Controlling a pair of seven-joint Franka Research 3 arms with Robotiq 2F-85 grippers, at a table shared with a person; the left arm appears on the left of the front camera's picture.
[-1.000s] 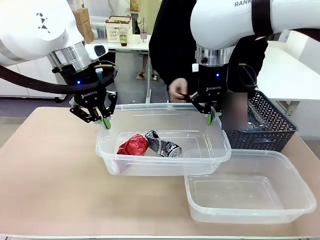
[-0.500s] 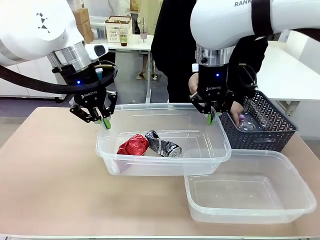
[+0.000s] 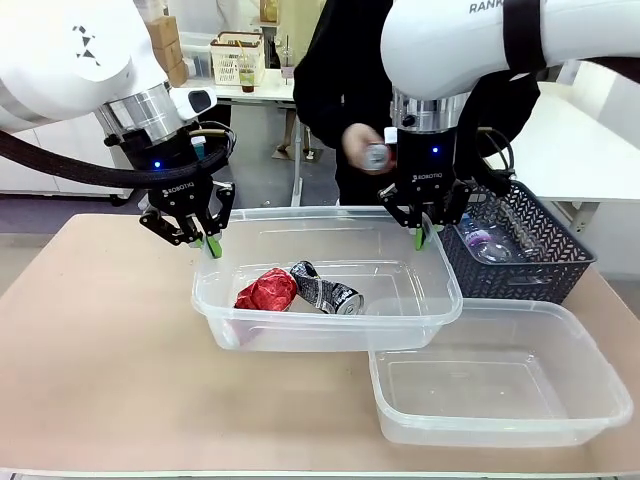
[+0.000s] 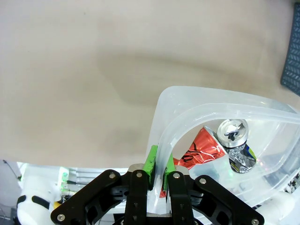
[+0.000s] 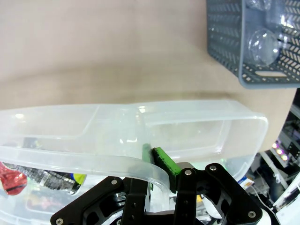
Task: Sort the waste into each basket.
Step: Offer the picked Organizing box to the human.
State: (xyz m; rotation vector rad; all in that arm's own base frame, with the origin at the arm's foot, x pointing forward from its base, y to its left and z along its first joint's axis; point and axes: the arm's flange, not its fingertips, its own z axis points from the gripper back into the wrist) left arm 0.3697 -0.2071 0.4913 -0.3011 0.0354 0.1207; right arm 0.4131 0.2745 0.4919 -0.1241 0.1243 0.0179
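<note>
Two grips: the left tool (image 3: 212, 245) and right tool (image 3: 422, 237) each pinch the raised basket (image 3: 300, 212) by its rim, seemingly presenting it to the person's hand (image 3: 356, 150), which carries a can (image 3: 376, 157).

Dark lattice basket (image 3: 540, 275) on tan table (image 3: 100, 350), far right corner.

Bright, even light — soft shadows
</note>
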